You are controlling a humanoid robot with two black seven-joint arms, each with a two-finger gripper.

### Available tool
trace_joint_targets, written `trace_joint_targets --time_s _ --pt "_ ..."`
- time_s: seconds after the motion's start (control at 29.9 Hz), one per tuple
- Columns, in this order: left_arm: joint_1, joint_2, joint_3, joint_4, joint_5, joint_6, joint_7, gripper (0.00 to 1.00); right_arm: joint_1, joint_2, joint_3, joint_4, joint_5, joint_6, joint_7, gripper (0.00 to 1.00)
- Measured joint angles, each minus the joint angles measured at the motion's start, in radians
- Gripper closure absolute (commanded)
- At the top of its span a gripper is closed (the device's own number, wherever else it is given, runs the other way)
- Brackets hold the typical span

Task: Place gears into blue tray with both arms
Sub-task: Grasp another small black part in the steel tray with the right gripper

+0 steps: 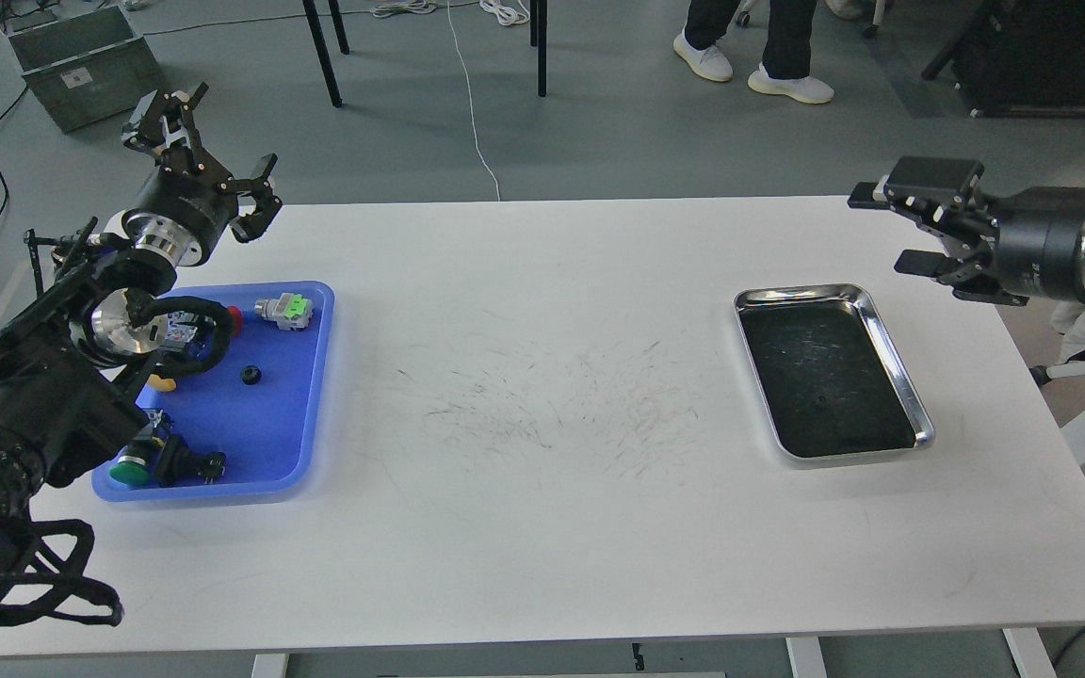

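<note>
Scuffed white table [552,527] on grey floor [599,132], blue tray [307,414] at left, both grippers [208,155] [891,231] spread apart, empty

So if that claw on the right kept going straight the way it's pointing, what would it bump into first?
Probably nothing on the table. The right claw hangs open, pointing leftward across the white table, seemingly above it and behind the steel tray. Its line looks free as far as the picture shows, though depth is hard to judge.
</note>
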Motion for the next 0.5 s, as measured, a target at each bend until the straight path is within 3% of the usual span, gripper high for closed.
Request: trace_joint_targets --time_s 0.07,0.2,0.5 --pt "-0.001 0.001 0.002 -0.002 0.000 0.000 0.000 0.02 0.029 -0.041 -0.043 0.045 -0.116 0.007 -0.031 0.02" --pt "-0.001 0.001 0.004 -0.002 0.000 0.000 0.000 0.02 0.044 -0.060 -0.079 0.064 -0.214 0.011 -0.048 0.02" --pt "0.001 0.007 0.007 -0.002 0.001 0.001 -0.001 0.02 0.045 0.095 -0.174 0.011 -0.236 0.011 -0.068 0.02"
